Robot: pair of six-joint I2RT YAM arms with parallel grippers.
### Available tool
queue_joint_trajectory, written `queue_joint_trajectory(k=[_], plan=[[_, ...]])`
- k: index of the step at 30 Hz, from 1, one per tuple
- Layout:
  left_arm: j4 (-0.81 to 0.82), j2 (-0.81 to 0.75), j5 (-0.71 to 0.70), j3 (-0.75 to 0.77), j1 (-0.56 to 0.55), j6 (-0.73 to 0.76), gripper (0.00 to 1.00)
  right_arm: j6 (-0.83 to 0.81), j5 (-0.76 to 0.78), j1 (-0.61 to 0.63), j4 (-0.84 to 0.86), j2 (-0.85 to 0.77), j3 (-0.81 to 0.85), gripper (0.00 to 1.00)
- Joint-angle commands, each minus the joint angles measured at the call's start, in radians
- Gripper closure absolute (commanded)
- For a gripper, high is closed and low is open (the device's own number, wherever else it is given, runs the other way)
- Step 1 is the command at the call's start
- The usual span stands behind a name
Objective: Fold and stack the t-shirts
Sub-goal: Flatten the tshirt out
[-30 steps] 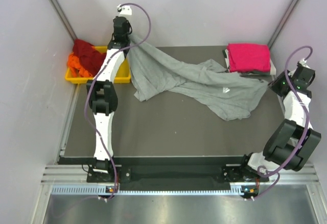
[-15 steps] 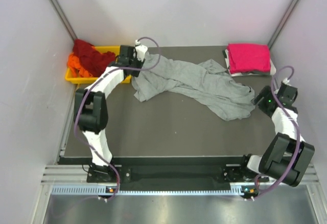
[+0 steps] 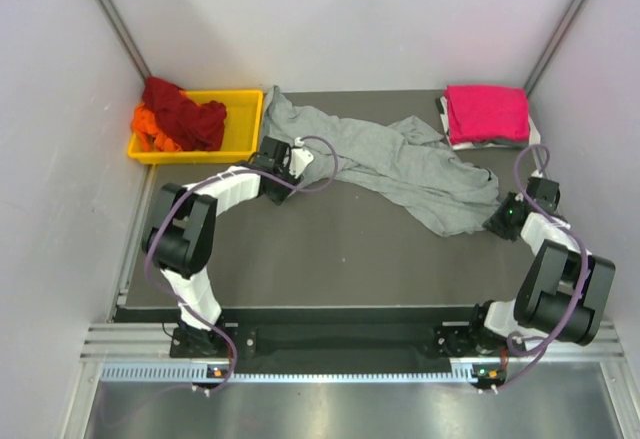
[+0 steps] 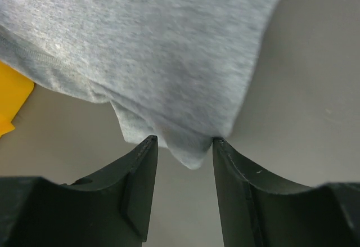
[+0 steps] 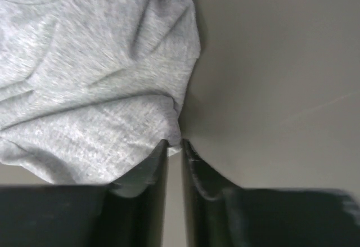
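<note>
A light heather-grey t-shirt (image 3: 380, 159) lies crumpled across the middle of the table. My left gripper (image 3: 292, 159) is low at the shirt's left end. In the left wrist view it (image 4: 184, 146) is open, with a corner of the grey cloth (image 4: 169, 61) lying between the fingertips. My right gripper (image 3: 497, 221) is at the shirt's right end, and the right wrist view shows it (image 5: 173, 144) shut on the grey hem (image 5: 84, 78). A folded magenta t-shirt (image 3: 487, 112) lies at the back right. Dark red (image 3: 180, 109) and orange (image 3: 150, 129) tees fill the tray.
The yellow plastic tray (image 3: 245, 124) sits at the back left, close to the left arm, and its corner (image 4: 11, 98) shows in the left wrist view. A dark and white cloth (image 3: 443, 114) peeks from under the magenta shirt. Grey walls enclose the table.
The left arm came down from high at the back to the table and opened, letting the grey shirt drop. The right gripper came nearer and lower, onto the shirt's right end.
</note>
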Motion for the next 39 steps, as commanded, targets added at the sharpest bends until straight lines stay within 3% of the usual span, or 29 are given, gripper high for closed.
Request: queue_joint_trajectory(k=[1,3,8,12,15,20,24,29,33,35,39], plan=[[0.083,0.051,-0.024,0.06,0.007,-0.023,0.51,0.001,-0.038,0.007,0.077,-0.019,0.001,0.87],[0.104,0.069,-0.015,0.055,0.009,-0.033,0.54,0.0,-0.048,0.004,0.058,-0.05,0.005,0.96],[0.112,0.103,-0.009,0.069,0.01,-0.07,1.0,-0.005,-0.064,0.002,-0.014,-0.14,0.054,1.0],[0.037,0.041,0.003,0.127,0.076,-0.114,1.0,-0.002,-0.102,-0.013,-0.072,-0.217,0.119,1.0],[-0.136,-0.068,0.149,0.219,0.187,-0.152,1.0,-0.005,-0.107,-0.02,-0.126,-0.289,0.162,1.0],[-0.383,-0.258,0.284,0.27,0.309,-0.059,1.0,-0.011,-0.114,-0.033,-0.227,-0.416,0.232,1.0],[-0.521,-0.383,0.29,0.256,0.424,0.039,1.0,-0.039,-0.091,-0.049,-0.313,-0.498,0.341,1.0],[-0.526,-0.377,0.264,0.215,0.536,0.088,1.0,-0.068,-0.045,-0.058,-0.374,-0.558,0.395,1.0],[-0.514,-0.322,0.444,0.125,0.533,0.176,1.0,-0.049,-0.152,-0.058,-0.325,-0.514,0.337,1.0],[-0.471,-0.264,0.427,0.085,0.519,0.202,0.99,-0.028,-0.176,-0.056,-0.281,-0.483,0.283,1.0],[-0.339,-0.139,0.242,0.118,0.521,0.081,0.9,0.013,-0.22,-0.049,-0.175,-0.422,0.217,1.0]])
